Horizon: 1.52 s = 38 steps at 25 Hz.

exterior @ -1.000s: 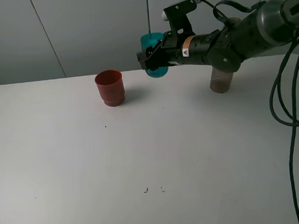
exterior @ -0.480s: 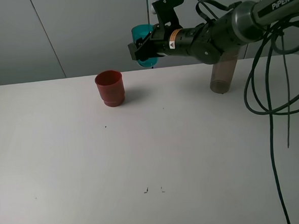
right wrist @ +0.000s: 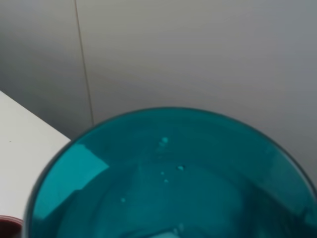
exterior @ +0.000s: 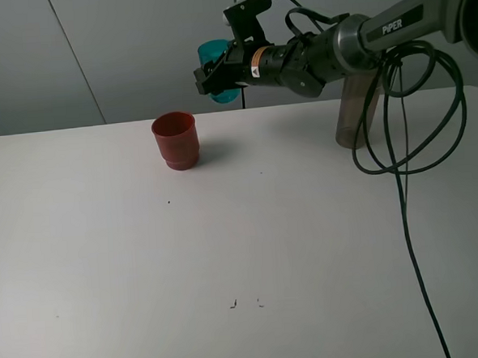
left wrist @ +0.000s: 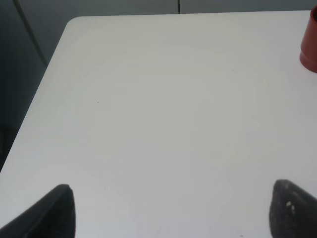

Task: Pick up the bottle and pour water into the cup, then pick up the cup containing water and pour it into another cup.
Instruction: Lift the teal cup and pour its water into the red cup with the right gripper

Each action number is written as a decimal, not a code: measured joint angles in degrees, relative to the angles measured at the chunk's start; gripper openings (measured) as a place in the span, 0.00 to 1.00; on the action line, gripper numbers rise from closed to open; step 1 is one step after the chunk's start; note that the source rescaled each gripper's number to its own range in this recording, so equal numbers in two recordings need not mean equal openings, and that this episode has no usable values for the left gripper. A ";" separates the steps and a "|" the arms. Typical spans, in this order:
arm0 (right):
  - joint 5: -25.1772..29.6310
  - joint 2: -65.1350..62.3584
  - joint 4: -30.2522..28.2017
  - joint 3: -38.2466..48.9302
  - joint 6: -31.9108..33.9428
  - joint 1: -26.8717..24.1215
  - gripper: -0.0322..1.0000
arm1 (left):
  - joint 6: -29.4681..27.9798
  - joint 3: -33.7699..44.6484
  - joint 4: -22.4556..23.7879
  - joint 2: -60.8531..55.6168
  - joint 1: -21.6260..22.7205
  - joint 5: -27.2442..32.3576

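The right end effector pinches the teal cup in the air, with the red cup below and a little beside it, so tilting now may spill water on the counter.

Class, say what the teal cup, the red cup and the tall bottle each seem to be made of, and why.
The teal cup: probably translucent plastic, glossy; light passes through its tinted wall, with sharp reflections. The red cup: likely opaque plastic, duller sheen; moulded stepped base. The bottle: smoky, see-through body; plastic probably, though glass can't be excluded.
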 joint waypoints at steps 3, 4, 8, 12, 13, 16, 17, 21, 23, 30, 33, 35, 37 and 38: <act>0.22 1.75 -0.48 -2.20 0.14 0.31 0.10 | 0.00 0.00 0.00 0.00 0.00 0.00; 0.30 2.38 -0.78 -3.05 0.14 0.47 0.10 | 0.00 0.00 0.00 0.00 0.00 0.00; 1.02 4.74 -1.43 -6.91 0.14 1.53 0.10 | 0.00 0.00 0.00 0.00 0.00 0.00; 1.22 7.11 -2.15 -10.64 0.14 2.42 0.10 | 0.00 0.00 0.00 0.00 0.00 0.00; 1.56 7.58 -2.71 -11.46 0.14 2.51 0.10 | 0.00 0.00 0.00 0.00 0.00 0.00; 1.56 8.19 -3.27 -12.46 -0.22 2.81 0.10 | 0.00 0.00 0.00 0.00 0.00 0.00; 1.63 8.23 -3.38 -12.58 -0.55 2.91 0.10 | 0.00 0.00 0.00 0.00 0.00 0.00; 1.69 8.59 -4.09 -12.67 -3.46 2.91 0.10 | 0.00 0.00 0.00 0.00 0.00 0.00; 1.82 8.59 -4.35 -12.67 -5.12 2.93 0.10 | 0.00 0.00 0.00 0.00 0.00 0.00; 1.82 8.59 -4.39 -12.80 -12.12 3.03 0.10 | 0.00 0.00 0.00 0.00 0.00 0.00; 1.82 8.59 -4.49 -12.80 -16.34 3.14 0.10 | 0.00 0.00 0.00 0.00 0.00 0.00; 1.82 8.59 -4.49 -12.80 -18.58 3.36 0.10 | 0.00 0.00 0.00 0.00 0.00 0.00; 1.82 8.59 -4.49 -12.80 -20.70 3.59 0.10 | 0.00 0.00 0.00 0.00 0.00 0.00; 1.82 8.59 -4.49 -12.80 -21.69 3.58 0.10 | 0.00 0.00 0.00 0.00 0.00 0.00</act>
